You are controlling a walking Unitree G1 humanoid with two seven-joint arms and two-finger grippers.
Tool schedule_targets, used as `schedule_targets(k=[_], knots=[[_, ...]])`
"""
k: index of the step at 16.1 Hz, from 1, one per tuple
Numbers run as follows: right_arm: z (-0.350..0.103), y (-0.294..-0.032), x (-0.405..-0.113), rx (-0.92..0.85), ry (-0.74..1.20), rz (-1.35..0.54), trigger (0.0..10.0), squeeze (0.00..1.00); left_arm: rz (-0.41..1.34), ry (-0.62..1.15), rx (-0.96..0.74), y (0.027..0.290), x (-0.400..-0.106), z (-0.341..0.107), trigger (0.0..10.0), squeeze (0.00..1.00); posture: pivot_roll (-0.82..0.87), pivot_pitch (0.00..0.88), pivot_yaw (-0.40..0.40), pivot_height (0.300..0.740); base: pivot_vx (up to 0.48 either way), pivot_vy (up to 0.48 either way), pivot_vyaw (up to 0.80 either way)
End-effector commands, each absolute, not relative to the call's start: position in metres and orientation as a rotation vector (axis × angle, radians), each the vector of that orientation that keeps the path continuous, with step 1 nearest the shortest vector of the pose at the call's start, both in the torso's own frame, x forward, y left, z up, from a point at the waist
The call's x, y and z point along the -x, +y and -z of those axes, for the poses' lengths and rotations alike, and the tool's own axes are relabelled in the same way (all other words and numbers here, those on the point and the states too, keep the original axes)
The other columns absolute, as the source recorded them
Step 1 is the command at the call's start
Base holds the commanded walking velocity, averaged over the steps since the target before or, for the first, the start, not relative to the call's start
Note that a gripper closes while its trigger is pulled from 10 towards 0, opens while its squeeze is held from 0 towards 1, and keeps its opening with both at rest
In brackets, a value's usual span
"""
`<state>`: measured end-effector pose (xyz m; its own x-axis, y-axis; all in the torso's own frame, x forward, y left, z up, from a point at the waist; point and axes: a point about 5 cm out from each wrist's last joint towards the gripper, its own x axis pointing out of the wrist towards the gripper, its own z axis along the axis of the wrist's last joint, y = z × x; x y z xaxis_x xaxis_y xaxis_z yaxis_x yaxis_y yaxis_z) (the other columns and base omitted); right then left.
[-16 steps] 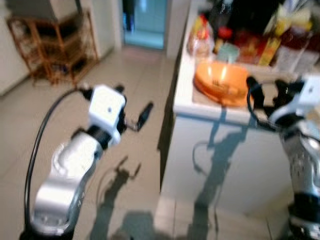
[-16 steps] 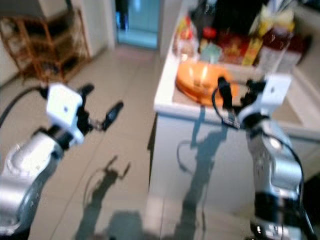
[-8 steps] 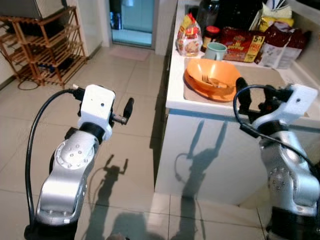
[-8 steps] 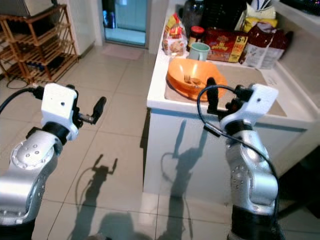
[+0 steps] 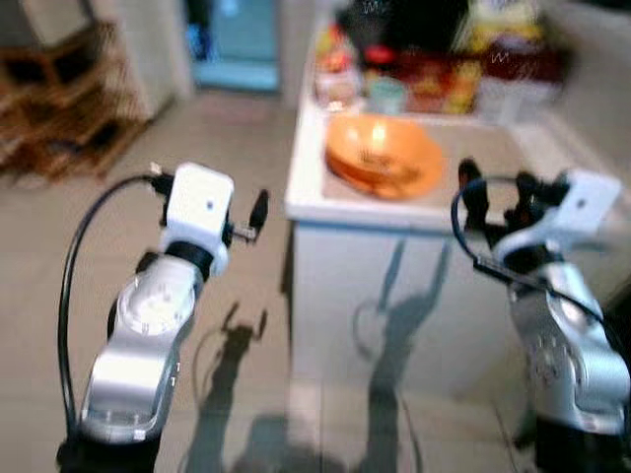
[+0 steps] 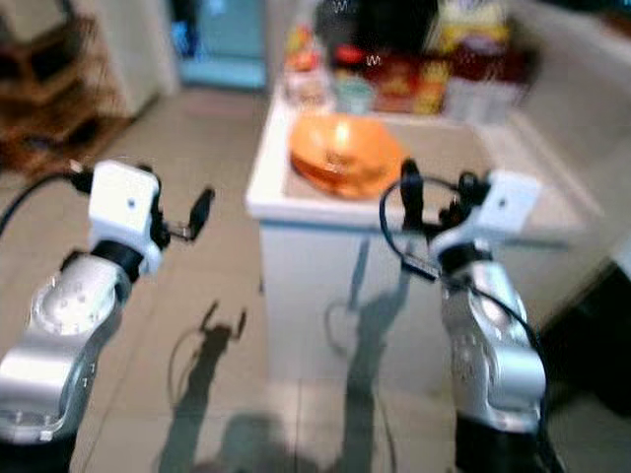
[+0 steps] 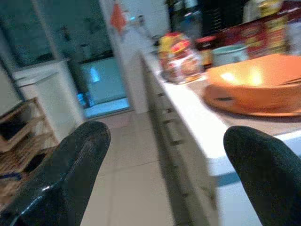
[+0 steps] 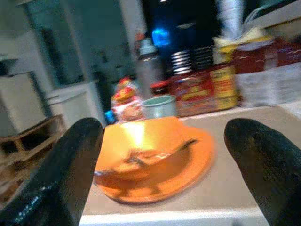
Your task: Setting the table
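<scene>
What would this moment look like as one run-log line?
left gripper: open, raised off counter's corner | right gripper: open, facing orange bowl | fork in bowl | view: blurred

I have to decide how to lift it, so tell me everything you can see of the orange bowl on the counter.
The orange bowl is wide, shallow and glossy, plastic by its look, with a bright glare inside. It sits upright on a matching orange plate near the front edge of the white counter. A fork lies inside, its handle leaning on the rim. The right tool faces it with open fingers, not touching. A pale green cup stands behind.
</scene>
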<state>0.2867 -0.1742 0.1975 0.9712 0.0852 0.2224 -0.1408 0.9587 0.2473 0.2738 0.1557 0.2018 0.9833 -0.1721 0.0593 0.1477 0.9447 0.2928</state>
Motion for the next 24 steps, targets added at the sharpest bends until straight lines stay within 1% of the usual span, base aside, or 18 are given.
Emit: schedule_targets(k=[1, 3, 4, 5, 6, 8, 9, 12, 14, 19, 20, 21, 22, 24], knots=[[-0.200, -0.175, -0.286, -0.252, -0.213, -0.134, 10.0, 0.00, 0.159, -0.088, -0.293, 0.155, -0.275, -0.204, 10.0, 0.00, 0.08, 0.000, -0.090, 0.740, 0.285, 0.000, 0.00], [-0.203, -0.172, -0.286, -0.214, -0.219, -0.180, 10.0, 0.00, 0.147, -0.089, -0.299, 0.158, -0.275, -0.205, 10.0, 0.00, 0.08, 0.000, -0.091, 0.740, 0.285, 0.000, 0.00], [-0.206, -0.166, -0.284, -0.154, -0.230, -0.221, 10.0, 0.00, 0.137, -0.087, -0.304, 0.160, -0.274, -0.205, 10.0, 0.00, 0.08, 0.000, -0.092, 0.740, 0.285, 0.000, 0.80], [-0.206, -0.164, -0.284, -0.142, -0.237, -0.234, 10.0, 0.00, 0.133, -0.086, -0.305, 0.162, -0.273, -0.205, 10.0, 0.00, 0.09, 0.000, -0.095, 0.740, 0.281, 0.000, 0.80], [-0.208, -0.162, -0.283, -0.157, -0.246, -0.247, 10.0, 0.00, 0.125, -0.085, -0.310, 0.165, -0.272, -0.205, 10.0, 0.00, 0.09, 0.000, -0.098, 0.740, 0.274, 0.000, 0.80], [-0.211, -0.158, -0.282, -0.232, -0.260, -0.296, 10.0, 0.00, 0.103, -0.078, -0.330, 0.170, -0.270, -0.205, 10.0, 0.00, 0.09, 0.000, -0.099, 0.740, 0.120, 0.000, 0.00], [-0.212, -0.156, -0.282, -0.213, -0.266, -0.315, 10.0, 0.00, 0.095, -0.076, -0.331, 0.172, -0.270, -0.205, 10.0, 0.00, 0.09, 0.000, -0.099, 0.740, 0.000, 0.000, 0.00], [-0.212, -0.159, -0.284, -0.174, -0.265, -0.299, 10.0, 0.00, 0.107, -0.079, -0.329, 0.170, -0.271, -0.206, 10.0, 0.00, 0.09, 0.000, -0.098, 0.740, 0.000, 0.000, 0.00], [-0.212, -0.166, -0.291, -0.152, -0.261, -0.247, 10.0, 0.00, 0.155, -0.087, -0.324, 0.162, -0.270, -0.207, 10.0, 0.00, 0.09, 0.000, -0.096, 0.740, 0.000, 0.000, 0.00], [-0.201, -0.165, -0.300, -0.119, -0.184, -0.264, 10.0, 0.00, 0.189, -0.072, -0.313, 0.158, -0.270, -0.205, 10.0, 0.00, 0.09, 0.000, -0.088, 0.740, 0.000, 0.000, 0.00], [-0.198, -0.166, -0.306, -0.135, -0.184, -0.267, 10.0, 0.39, 0.261, -0.058, -0.304, 0.153, -0.265, -0.202, 10.0, 0.00, 0.09, 0.000, -0.085, 0.740, 0.000, 0.000, 0.00], [-0.197, -0.168, -0.312, -0.160, -0.189, -0.259, 10.0, 1.00, 0.337, -0.045, -0.289, 0.148, -0.260, -0.199, 10.0, 0.00, 0.09, 0.000, -0.085, 0.740, 0.000, 0.000, 0.00], [-0.197, -0.171, -0.318, -0.192, -0.194, -0.245, 10.0, 1.00, 0.385, -0.037, -0.283, 0.144, -0.257, -0.197, 10.0, 0.00, 0.10, 0.000, -0.086, 0.740, 0.000, 0.000, 0.00], [-0.195, -0.176, -0.326, -0.235, -0.192, -0.243, 10.0, 1.00, 0.414, -0.030, -0.289, 0.140, -0.254, -0.195, 10.0, 0.00, 0.10, 0.000, -0.086, 0.740, 0.000, 0.000, 0.00]])
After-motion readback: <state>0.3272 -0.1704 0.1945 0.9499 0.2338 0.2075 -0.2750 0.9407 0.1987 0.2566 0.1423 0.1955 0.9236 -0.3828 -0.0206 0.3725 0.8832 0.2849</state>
